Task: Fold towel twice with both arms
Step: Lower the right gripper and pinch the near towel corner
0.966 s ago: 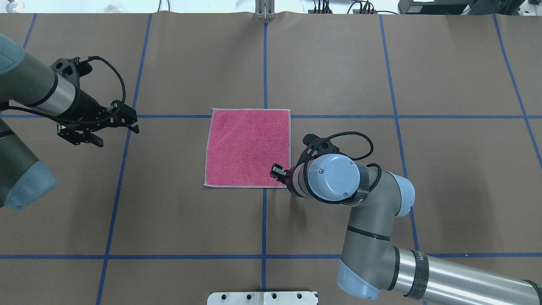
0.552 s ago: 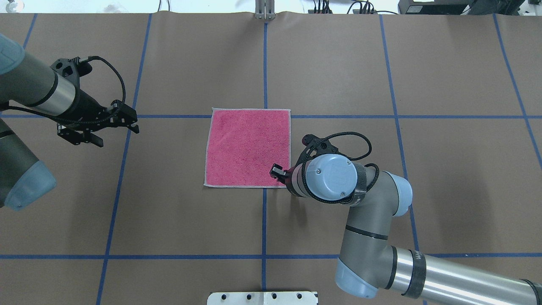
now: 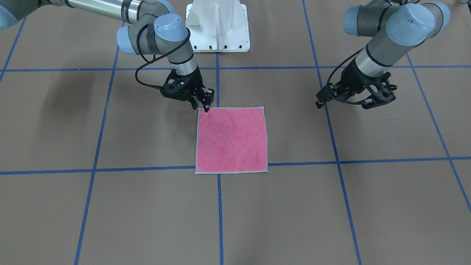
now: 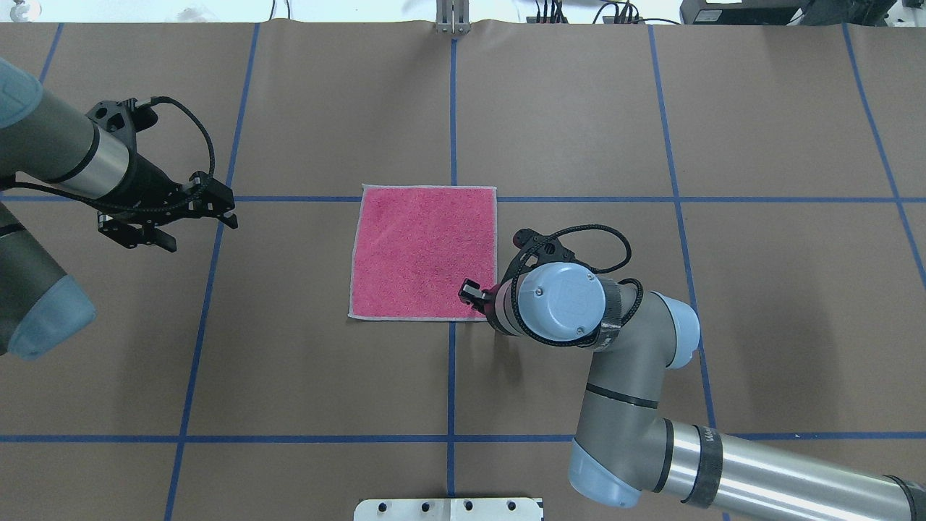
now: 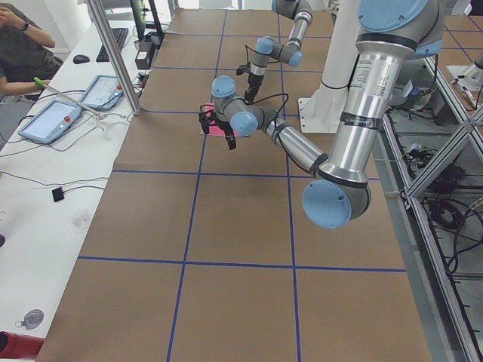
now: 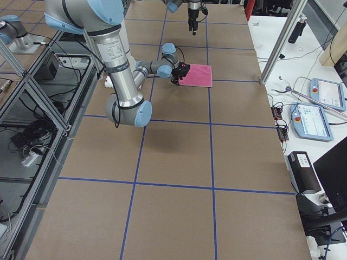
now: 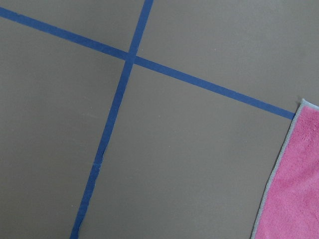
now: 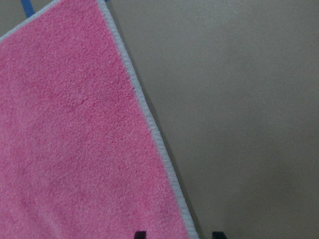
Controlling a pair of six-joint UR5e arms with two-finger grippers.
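Observation:
The towel (image 4: 423, 252) lies flat and pink side up in the middle of the table; it also shows in the front view (image 3: 232, 140). My right gripper (image 4: 481, 302) is low at the towel's near right corner. In the right wrist view, its two fingertips (image 8: 140, 234) stand apart on either side of the light grey hem, so it is open (image 3: 204, 106). My left gripper (image 4: 202, 233) hovers open and empty well to the left of the towel (image 3: 342, 105). The left wrist view shows only the towel's edge (image 7: 294, 184).
Blue tape lines (image 4: 452, 108) cross the brown table cover. The white pedestal base (image 3: 217, 29) stands at the robot's side of the table. A side bench holds tablets (image 5: 49, 121) and cables, with a person (image 5: 19, 45) seated there.
My right arm's wrist and elbow have shifted slightly left; its gripper has stayed at the towel's corner. The towel and my left arm have not moved.

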